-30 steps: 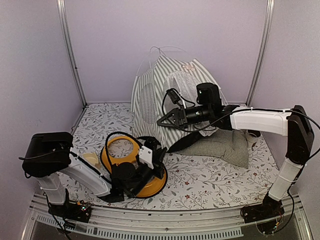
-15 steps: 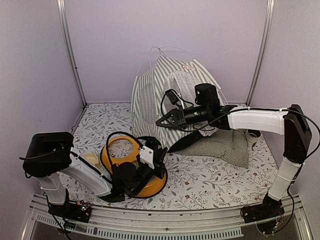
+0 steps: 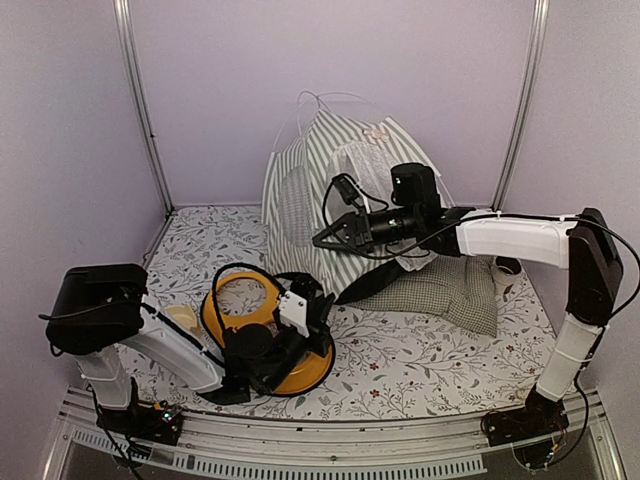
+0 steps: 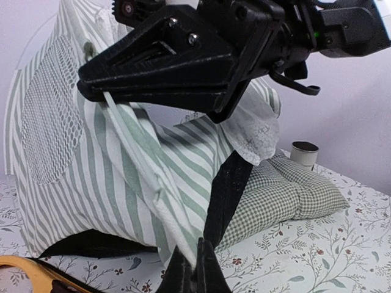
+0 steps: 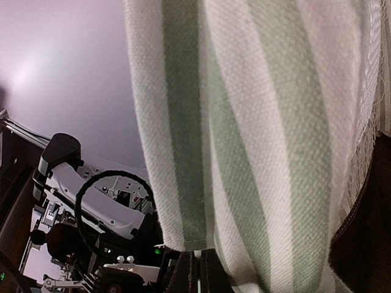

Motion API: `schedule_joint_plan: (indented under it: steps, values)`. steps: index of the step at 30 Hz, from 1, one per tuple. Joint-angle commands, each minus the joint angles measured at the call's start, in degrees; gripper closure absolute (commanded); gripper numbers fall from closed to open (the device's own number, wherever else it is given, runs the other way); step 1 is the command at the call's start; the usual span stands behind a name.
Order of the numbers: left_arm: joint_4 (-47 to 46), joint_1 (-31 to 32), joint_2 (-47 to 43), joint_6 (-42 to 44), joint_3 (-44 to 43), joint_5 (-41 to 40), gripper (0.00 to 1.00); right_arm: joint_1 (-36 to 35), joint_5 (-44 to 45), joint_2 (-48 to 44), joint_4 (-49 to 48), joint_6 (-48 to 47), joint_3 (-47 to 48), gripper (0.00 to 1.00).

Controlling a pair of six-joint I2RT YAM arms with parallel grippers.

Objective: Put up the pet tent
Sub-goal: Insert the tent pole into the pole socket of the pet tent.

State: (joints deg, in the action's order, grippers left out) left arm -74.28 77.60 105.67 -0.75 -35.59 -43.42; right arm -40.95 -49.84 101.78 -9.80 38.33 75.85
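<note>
Right hand [image 3: 322,238] pinches pet tent [image 3: 303,150] fabric; left hand [image 4: 194,264] closed.

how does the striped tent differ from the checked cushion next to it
Pattern: the pet tent has green-and-white stripes; the cushion has small green checks.
Pose: the tent stands upright as a dome; the cushion lies flat on the table.
Contact: the right claw is shut on the tent's fabric; nothing grips the cushion.
Both are soft green-and-white fabric.

Floral table [image 3: 420,360], pet tent [image 3: 300,170], checked cushion [image 3: 450,290]
</note>
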Motion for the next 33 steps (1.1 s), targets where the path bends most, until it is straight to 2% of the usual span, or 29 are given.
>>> schedule_joint_plan:
  steps: [1,33]
  values:
    - [14.62,6.99,4.03,0.93,2.90,12.90,1.00,6.65,13.74,-1.00,-16.59,1.75,8.38,1.00]
    - [12.96,6.82,3.23,0.42,4.31,11.80,1.00,5.10,13.69,-1.17,-17.22,1.58,2.81,1.00]
